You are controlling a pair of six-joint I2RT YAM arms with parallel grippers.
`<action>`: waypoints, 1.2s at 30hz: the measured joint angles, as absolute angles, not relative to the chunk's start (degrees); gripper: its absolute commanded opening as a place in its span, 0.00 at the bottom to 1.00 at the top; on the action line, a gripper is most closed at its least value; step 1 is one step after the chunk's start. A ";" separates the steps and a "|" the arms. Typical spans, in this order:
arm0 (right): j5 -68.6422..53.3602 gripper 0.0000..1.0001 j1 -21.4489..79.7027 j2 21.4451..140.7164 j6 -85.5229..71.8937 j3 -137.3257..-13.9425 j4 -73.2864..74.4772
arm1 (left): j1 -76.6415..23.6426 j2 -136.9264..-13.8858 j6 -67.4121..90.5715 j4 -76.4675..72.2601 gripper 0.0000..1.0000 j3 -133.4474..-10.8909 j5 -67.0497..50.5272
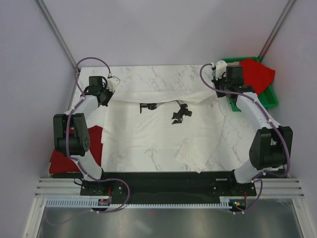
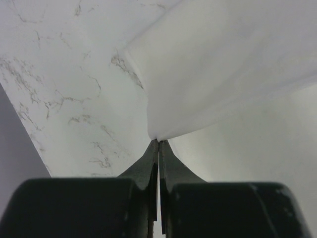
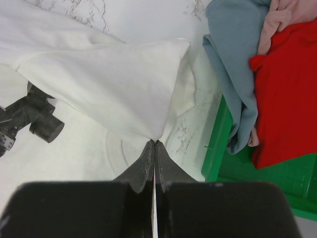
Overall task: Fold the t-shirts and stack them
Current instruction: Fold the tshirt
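Two points on the far edge of the white t-shirt (image 1: 158,136), spread on the worktop (image 1: 148,73), are pinched in the left end effector (image 2: 158,143) and right end effector (image 3: 154,143); carrying both nearward level and in step should keep the fold square.

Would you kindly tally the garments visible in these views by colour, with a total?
White t-shirt: 1
Red garments: 2, one far right, one near left
Grey-blue garment: 1
Pale pink garment: 1
Total: 5
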State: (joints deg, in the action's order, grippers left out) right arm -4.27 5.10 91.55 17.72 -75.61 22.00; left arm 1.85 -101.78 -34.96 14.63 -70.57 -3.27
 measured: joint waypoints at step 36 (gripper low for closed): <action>-7.66 0.34 5.04 108.60 15.07 -85.82 26.11 | 1.63 -105.25 -31.38 28.29 0.43 -81.12 -4.67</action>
